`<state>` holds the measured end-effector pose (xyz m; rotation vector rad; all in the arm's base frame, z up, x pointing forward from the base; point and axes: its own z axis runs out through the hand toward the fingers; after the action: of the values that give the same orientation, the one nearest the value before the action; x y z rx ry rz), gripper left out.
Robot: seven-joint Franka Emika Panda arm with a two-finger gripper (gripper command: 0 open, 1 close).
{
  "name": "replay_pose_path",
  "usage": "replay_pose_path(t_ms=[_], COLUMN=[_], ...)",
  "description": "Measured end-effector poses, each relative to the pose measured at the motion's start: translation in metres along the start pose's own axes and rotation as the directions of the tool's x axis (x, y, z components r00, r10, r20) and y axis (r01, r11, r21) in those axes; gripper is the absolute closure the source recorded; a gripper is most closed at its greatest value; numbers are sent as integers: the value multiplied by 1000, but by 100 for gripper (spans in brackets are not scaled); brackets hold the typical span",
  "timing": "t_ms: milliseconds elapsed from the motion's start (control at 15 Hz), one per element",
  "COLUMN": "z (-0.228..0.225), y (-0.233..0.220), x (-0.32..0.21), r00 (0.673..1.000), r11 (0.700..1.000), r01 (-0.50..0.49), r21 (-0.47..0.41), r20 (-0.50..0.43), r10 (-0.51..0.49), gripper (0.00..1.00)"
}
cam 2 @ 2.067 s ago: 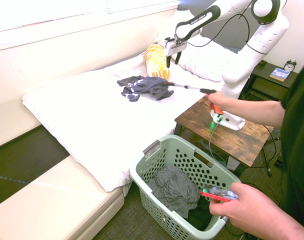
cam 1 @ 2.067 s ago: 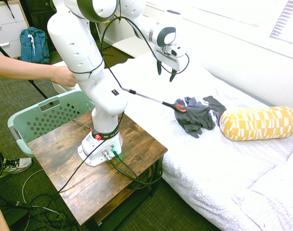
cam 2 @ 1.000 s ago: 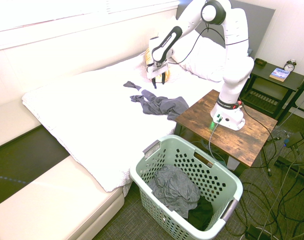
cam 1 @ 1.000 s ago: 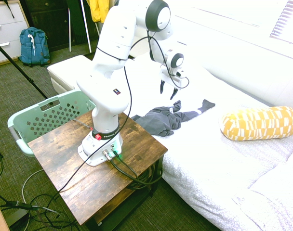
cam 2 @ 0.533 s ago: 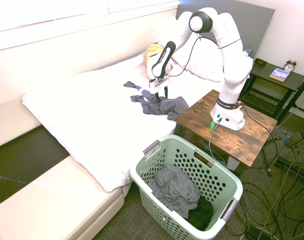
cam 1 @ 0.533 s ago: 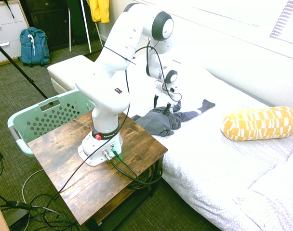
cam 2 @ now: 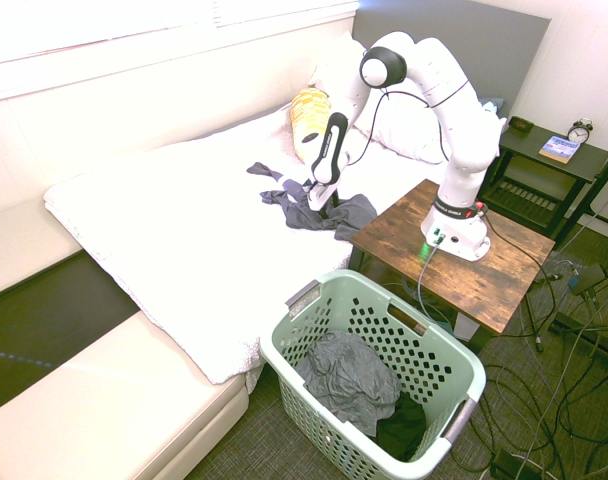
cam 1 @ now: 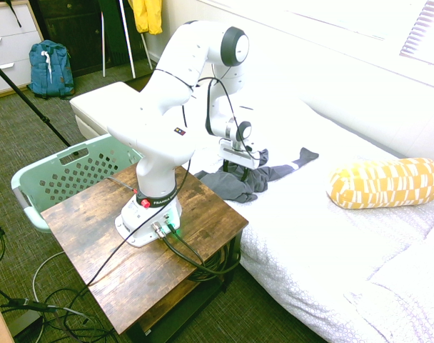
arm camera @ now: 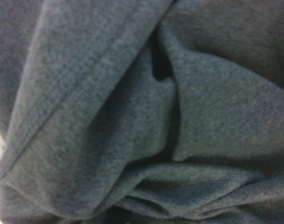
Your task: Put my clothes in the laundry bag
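The clothes (cam 1: pixel 235 187), a dark grey bundle, lie on the white bed close to the wooden side table, with one sleeve (cam 1: pixel 297 158) trailing toward the pillow. My gripper (cam 1: pixel 239 170) is pressed down into the bundle, open, its fingertips sunk in the folds; from the other side the gripper (cam 2: pixel 319 203) stands on the clothes (cam 2: pixel 346 213). Grey knit fabric (arm camera: pixel 142 112) fills the wrist view. The laundry bag (cam 1: pixel 30 187), a mint-green perforated basket, stands on the floor beside the table; the laundry bag (cam 2: pixel 384 291) holds a grey garment (cam 2: pixel 346 375).
A yellow-and-white cylindrical pillow (cam 1: pixel 385 182) lies further along the bed. The wooden side table (cam 1: pixel 203 232) bears the arm's base. A blue backpack (cam 1: pixel 49 66) leans by drawers. A nightstand with a clock (cam 2: pixel 580 131) stands at the bed's head.
My arm has swung down from above the bed and lowered the open gripper into the grey bundle. The clothes have stayed in place for the last second.
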<state>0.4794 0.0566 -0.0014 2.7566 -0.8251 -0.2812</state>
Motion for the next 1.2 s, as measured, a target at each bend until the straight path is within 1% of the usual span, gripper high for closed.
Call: replay_pose_path(t_ms=[333, 1200], z=[19, 27], y=[5, 14], x=[-2, -2], r00=[999, 1000], r11=[999, 999], r01=[38, 25], r21=[10, 21], r20=[-2, 9], r10=[-38, -25], gripper=[100, 100])
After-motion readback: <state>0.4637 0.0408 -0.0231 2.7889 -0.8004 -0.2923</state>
